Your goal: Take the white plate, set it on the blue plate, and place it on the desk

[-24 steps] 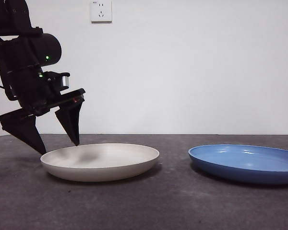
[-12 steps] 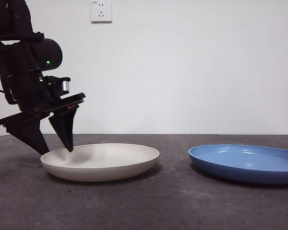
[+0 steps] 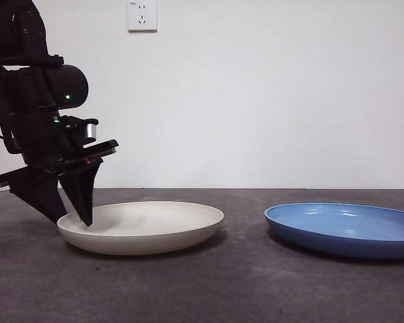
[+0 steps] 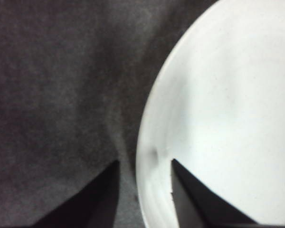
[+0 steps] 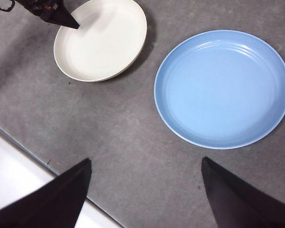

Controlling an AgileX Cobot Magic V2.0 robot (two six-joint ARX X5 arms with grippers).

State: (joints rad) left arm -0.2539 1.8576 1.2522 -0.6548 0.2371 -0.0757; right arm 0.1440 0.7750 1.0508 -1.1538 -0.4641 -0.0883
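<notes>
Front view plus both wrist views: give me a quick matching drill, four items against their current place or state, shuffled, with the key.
Items
1. white plate
2. blue plate
3. left gripper
4. right gripper

Places or states
A. open, high above the desk, holding nothing
B. lying empty on the desk, no gripper near it
C. open, fingers astride a plate's rim
D. on the desk, its rim between two fingers

Pairs: 1-D, 2-B, 3-C, 4-A
</notes>
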